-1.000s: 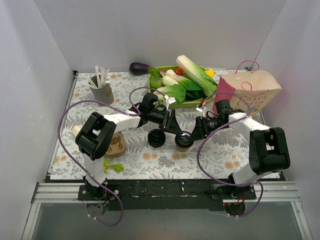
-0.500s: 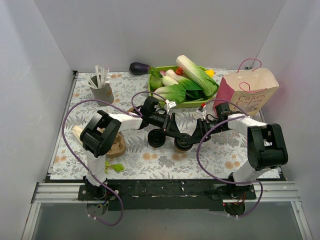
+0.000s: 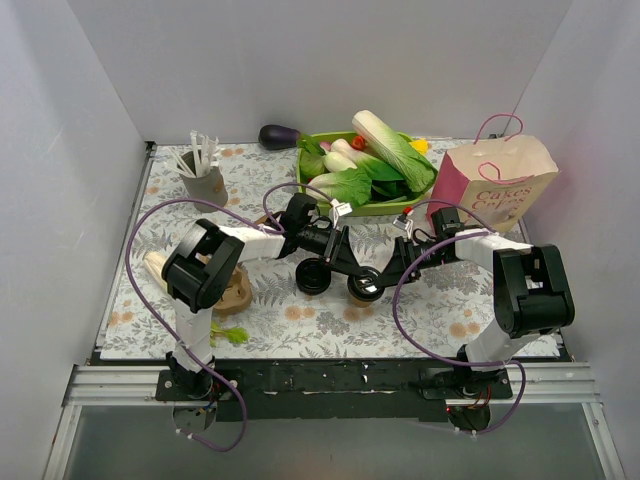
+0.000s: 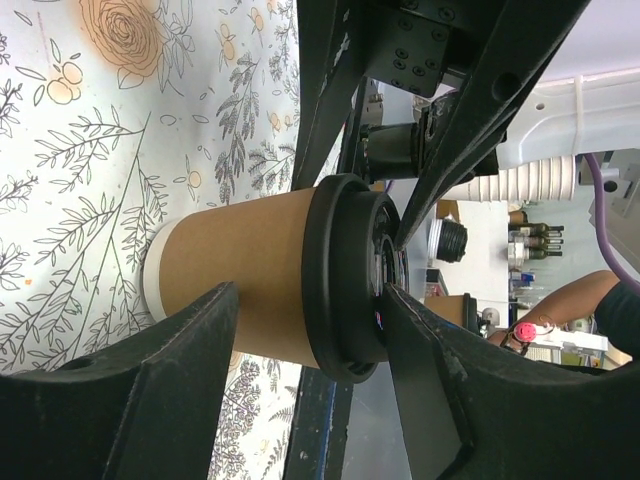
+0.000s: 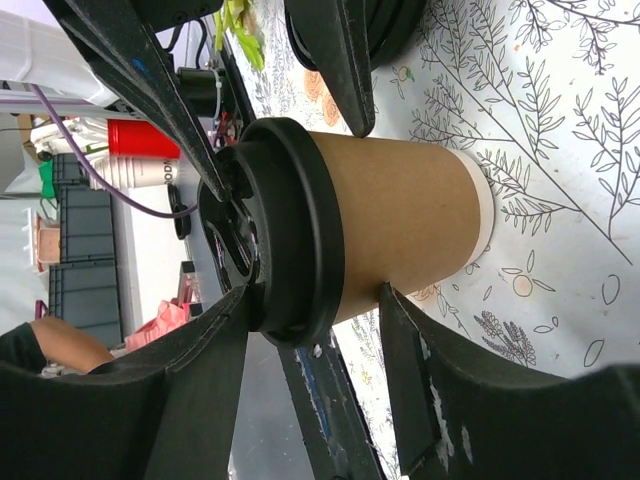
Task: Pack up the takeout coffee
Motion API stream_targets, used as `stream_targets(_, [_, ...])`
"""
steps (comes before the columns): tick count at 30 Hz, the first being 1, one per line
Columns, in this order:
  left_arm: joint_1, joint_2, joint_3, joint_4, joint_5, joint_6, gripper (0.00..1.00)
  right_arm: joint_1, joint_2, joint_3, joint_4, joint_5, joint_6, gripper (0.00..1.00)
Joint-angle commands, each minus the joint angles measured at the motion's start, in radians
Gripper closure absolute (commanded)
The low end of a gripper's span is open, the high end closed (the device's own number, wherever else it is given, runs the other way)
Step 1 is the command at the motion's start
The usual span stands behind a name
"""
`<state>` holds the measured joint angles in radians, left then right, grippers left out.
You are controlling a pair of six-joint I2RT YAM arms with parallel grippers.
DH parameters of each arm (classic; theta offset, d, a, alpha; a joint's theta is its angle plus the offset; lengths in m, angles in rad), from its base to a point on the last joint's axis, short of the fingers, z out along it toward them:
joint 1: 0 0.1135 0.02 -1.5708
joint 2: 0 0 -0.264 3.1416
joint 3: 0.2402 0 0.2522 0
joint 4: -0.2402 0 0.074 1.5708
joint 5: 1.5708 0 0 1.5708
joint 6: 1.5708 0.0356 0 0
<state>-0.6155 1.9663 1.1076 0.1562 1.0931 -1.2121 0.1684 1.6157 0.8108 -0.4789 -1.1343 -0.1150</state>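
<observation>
A tan paper coffee cup (image 3: pixel 365 288) with a black lid stands on the floral mat, mid-table. Both grippers are at it. My left gripper (image 3: pixel 352 268) is open, one finger over the lid top and the other beside the cup's body; in the left wrist view (image 4: pixel 308 295) the cup (image 4: pixel 250 270) fills the gap. My right gripper (image 3: pixel 385 275) is open and stands the same way from the other side (image 5: pixel 315 295), one finger at the lid rim and one against the cup's wall (image 5: pixel 400 220). A loose black lid lies just left.
A brown pulp cup tray (image 3: pixel 232 290) lies at the left. A grey cup of white sticks (image 3: pixel 205 180) stands back left. A green tray of vegetables (image 3: pixel 400 208) and an eggplant (image 3: pixel 278 135) are at the back. A paper bag (image 3: pixel 500 185) stands back right.
Both grippers have come down and closed in on the cup from either side. The cup has stayed in about the same spot.
</observation>
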Motion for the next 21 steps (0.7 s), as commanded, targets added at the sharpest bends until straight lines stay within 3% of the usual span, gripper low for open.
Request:
stream_targets(1, [-0.01, 0.049, -0.028, 0.002, -0.075, 0.068, 0.44, 0.01, 0.032, -0.038, 0.063, 0.074, -0.04, 0.42])
stream_targets(16, [-0.01, 0.086, -0.041, 0.022, -0.104, 0.203, 0.46, 0.014, 0.044, -0.052, 0.158, 0.122, -0.02, 0.44])
stream_targets(21, [-0.012, 0.082, -0.037, 0.08, -0.064, 0.166, 0.41, 0.014, 0.05, -0.029, 0.125, 0.094, -0.032, 0.44])
